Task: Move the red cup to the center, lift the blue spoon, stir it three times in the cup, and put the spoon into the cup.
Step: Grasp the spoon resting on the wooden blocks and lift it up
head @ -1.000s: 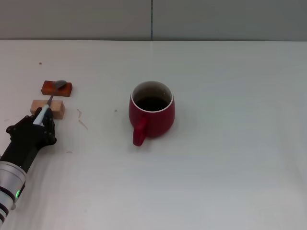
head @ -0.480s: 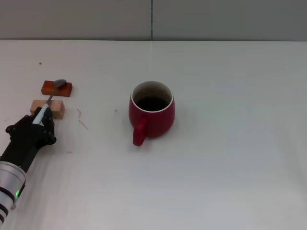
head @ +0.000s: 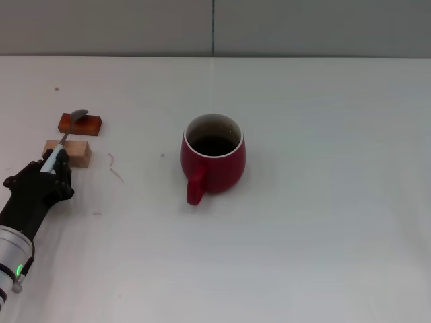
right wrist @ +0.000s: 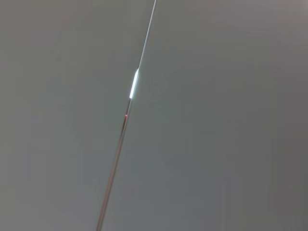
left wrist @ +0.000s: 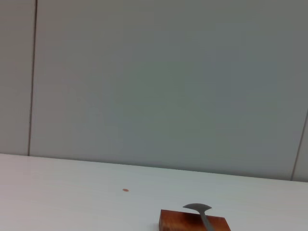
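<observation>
- Head view showed the left gripper (head: pixel 47 176) at the left edge of the frame, its black fingers closed around the pale blue handle of the spoon (head: pixel 65 139).
- From the fingers, the spoon's long line ran up and a little to the right in the frame, with the thin metal neck first and the grey bowl at the far tip.
- That bowl sat over the reddish-brown block (head: pixel 79 124). I could not tell if it touched the block or hung just above it. The neck passed over the lighter wooden block (head: pixel 70 152) just below.
- The red cup (head: pixel 213 155) stood near the middle of the frame, well apart from the spoon and to its right. It was round and fat, with a pale rim, a dark inside, and its handle pointing down and left.
- So the cup looked already in its place, and I judged the spoon was being lifted. Next it would have to travel right, toward the cup's open top.
- The left arm was much nearer to the spoon. The right gripper was not seen anywhere, and its own view showed only a grey wall.
- Left wrist view showed the grey bowl of the spoon above the reddish-brown block at the bottom of the frame.
</observation>
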